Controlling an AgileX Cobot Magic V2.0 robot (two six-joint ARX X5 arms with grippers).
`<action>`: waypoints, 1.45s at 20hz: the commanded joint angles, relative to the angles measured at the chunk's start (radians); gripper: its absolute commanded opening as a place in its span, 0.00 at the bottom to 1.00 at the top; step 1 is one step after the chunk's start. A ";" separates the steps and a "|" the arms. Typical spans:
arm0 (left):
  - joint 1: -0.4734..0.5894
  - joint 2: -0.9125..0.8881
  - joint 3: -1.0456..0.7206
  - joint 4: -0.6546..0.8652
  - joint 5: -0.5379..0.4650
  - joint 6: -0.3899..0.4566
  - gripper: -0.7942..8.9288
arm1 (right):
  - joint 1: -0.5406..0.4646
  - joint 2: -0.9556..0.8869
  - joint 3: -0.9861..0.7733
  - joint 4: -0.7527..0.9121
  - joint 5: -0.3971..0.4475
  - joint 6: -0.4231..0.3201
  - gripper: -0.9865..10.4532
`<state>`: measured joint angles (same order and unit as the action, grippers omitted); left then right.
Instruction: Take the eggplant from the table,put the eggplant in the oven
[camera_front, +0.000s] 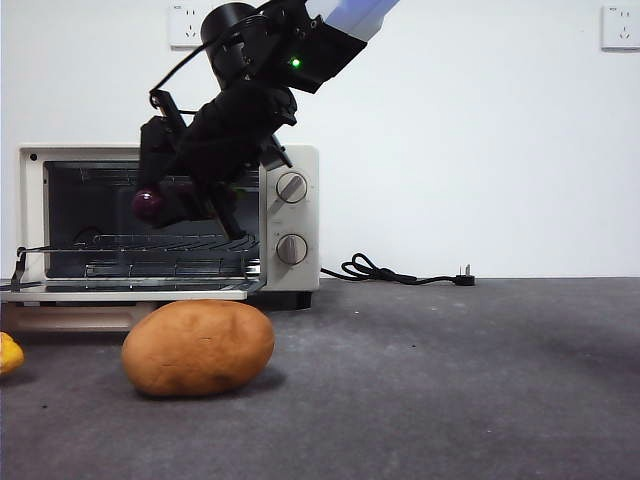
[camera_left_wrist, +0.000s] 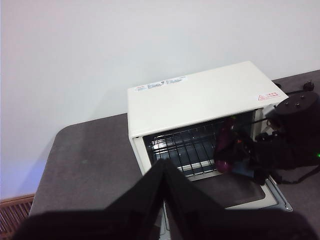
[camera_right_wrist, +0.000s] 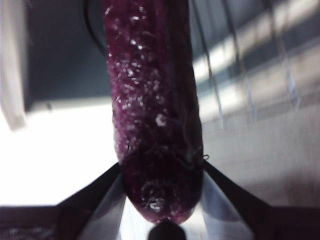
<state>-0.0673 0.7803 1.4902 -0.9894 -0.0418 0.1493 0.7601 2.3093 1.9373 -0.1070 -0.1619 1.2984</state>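
While the left pincer (camera_left_wrist: 165, 172) rests closed, the right pincer (camera_front: 190, 205) clasps the eggplant (camera_right_wrist: 152, 110) before the oven (camera_front: 295, 215).

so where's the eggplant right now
The eggplant is clamped in the right claw, held in the air at the open oven mouth above its wire rack, behind the potato in the front view.

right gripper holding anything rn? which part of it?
Yes: the right gripper holds the eggplant, jaws clamped on one end; which end cannot be told. It's at the oven opening.
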 joint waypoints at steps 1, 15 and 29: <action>0.003 -0.008 -0.002 0.002 0.001 0.008 0.08 | 0.003 0.013 0.000 0.035 0.060 0.011 0.10; -0.024 -0.013 -0.002 -0.023 0.000 0.008 0.08 | 0.005 0.013 0.000 0.119 0.140 -0.018 0.33; -0.026 -0.014 -0.002 -0.041 0.001 0.008 0.08 | 0.006 0.012 0.000 0.138 0.105 -0.050 0.42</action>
<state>-0.0910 0.7708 1.4902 -1.0328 -0.0418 0.1493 0.7620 2.3093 1.9373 0.0238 -0.0536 1.2598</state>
